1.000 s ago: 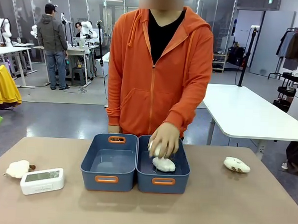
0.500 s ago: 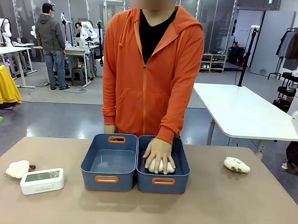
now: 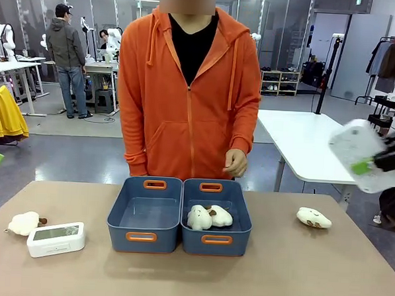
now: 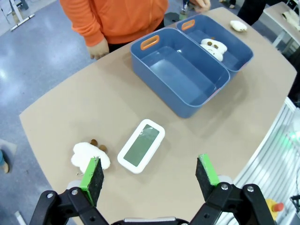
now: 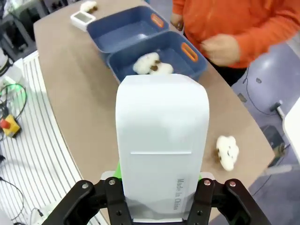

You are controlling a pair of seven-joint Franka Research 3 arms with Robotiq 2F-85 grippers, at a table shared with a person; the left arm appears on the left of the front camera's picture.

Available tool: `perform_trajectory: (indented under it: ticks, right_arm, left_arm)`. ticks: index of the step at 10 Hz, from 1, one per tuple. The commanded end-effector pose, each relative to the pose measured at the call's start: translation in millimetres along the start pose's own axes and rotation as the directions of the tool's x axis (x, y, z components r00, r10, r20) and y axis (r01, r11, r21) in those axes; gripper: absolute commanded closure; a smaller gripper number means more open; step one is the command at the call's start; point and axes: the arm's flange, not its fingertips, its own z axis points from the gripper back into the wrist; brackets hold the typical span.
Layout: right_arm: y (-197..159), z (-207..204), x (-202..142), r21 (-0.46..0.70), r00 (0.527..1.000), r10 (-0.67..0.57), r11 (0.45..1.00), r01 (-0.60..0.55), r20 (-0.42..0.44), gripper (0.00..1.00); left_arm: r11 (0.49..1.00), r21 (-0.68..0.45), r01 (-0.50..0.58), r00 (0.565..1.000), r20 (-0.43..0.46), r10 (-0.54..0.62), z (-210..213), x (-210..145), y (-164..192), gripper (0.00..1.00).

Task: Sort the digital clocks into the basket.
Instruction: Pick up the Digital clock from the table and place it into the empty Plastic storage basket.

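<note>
Now clock [image 5: 161, 140]: long axis across right fingers [image 5: 117, 172] (back showing).

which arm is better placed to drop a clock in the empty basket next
Right. The right end effector is shut on a digital clock, held aloft. The left end effector hangs open above the other clock, nothing grasped yet.

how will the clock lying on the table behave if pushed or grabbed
The clock looks like a stiff plastic box, so it probably won't flex. Lying flat, face up, it would likely slide, not tip. Its smooth rounded shell may slip.
</note>
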Motion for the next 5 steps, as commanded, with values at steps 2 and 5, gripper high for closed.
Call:
perform_trajectory:
  ticks: [2, 5]
  right_arm:
    - [45, -42, 67, 0.014, 0.99, 0.107, 0.994, -0.107, -0.092, 0.61]
    - [83, -107, 139, 0.084, 0.945, 0.237, 0.971, -0.223, -0.226, 0.61]
  left_arm:
    - [1.0, -0.007, 0.005, 1.0, 0.003, -0.005, 0, 1, 1, 0.0]
    - [1.0, -0.007, 0.005, 1.0, 0.003, -0.005, 0, 1, 1, 0.0]
